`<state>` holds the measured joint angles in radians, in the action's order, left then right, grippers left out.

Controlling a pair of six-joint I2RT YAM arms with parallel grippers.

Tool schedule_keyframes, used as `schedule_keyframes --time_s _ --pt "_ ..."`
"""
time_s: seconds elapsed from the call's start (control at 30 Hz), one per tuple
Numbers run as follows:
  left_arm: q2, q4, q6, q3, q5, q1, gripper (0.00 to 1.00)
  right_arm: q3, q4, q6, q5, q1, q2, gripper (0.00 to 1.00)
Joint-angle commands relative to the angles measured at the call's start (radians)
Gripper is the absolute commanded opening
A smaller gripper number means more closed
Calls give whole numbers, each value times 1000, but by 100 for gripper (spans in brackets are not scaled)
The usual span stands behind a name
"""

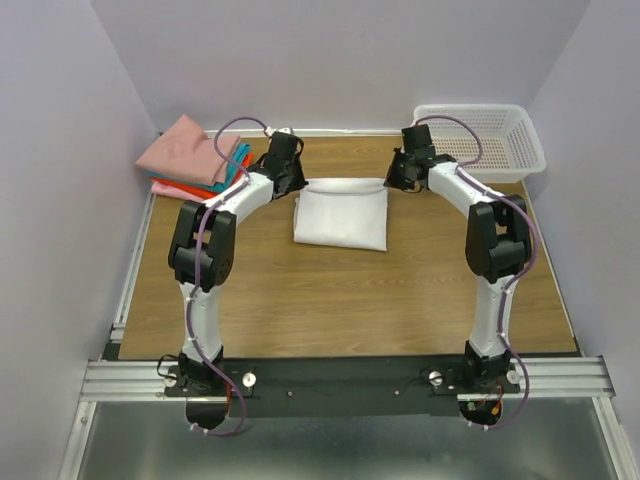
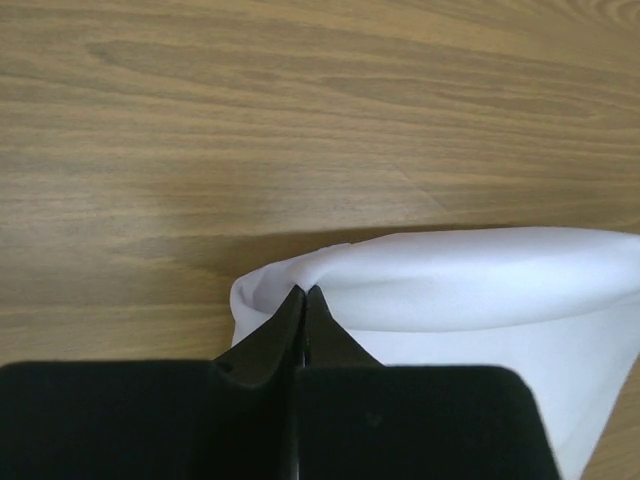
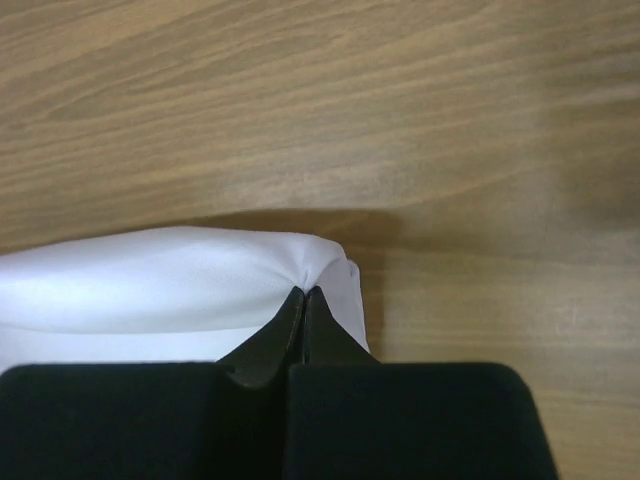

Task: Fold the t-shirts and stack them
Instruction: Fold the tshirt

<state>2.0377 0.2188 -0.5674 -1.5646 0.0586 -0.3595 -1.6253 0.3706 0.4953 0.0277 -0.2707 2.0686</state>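
A plain white t-shirt point(image 1: 340, 218) lies partly folded on the middle of the wooden table. Its far edge is lifted between the two grippers. My left gripper point(image 1: 293, 183) is shut on the shirt's far left corner; in the left wrist view the gripper point(image 2: 303, 292) pinches the white cloth point(image 2: 470, 275). My right gripper point(image 1: 392, 181) is shut on the far right corner; in the right wrist view the gripper point(image 3: 303, 292) pinches the cloth point(image 3: 150, 280). A stack of folded t-shirts point(image 1: 190, 155) in dusty pink, teal and orange-red lies at the far left.
A white perforated plastic basket point(image 1: 490, 140) stands at the far right corner. Purple-grey walls close in the table on three sides. A metal rail point(image 1: 340, 378) carries the arm bases at the near edge.
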Motion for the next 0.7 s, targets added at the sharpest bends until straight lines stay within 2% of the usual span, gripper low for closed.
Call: schedule_keyframes --time_s 0.0,0.07,0.1,0.13,0.23,0.27,0.3,0.43,0.53,0.67 --pt "41 43 26 -35 3 27 9 -86 1 -29 38 24 96 5" --pt "50 42 35 -49 12 30 14 -110 1 -32 49 27 114 13" --pt "55 48 38 -63 15 31 21 -117 1 -38 51 25 116 18" --pt "61 54 44 -104 11 33 25 -133 1 -41 52 27 119 36" --pt "78 114 75 -186 0 33 40 -136 2 -52 63 27 84 66" --pt "64 128 78 -193 -2 33 88 -128 2 -60 67 27 65 76" --pt "49 128 80 -180 -2 31 98 -105 2 -61 77 27 47 100" --pt "-66 70 72 -51 -49 18 98 -19 -1 -63 141 27 -62 100" --pt "-172 -36 70 87 -162 -24 99 85 -16 -46 251 13 -137 100" --pt "-209 -129 63 222 -250 -58 98 154 -59 -37 296 -7 -162 100"
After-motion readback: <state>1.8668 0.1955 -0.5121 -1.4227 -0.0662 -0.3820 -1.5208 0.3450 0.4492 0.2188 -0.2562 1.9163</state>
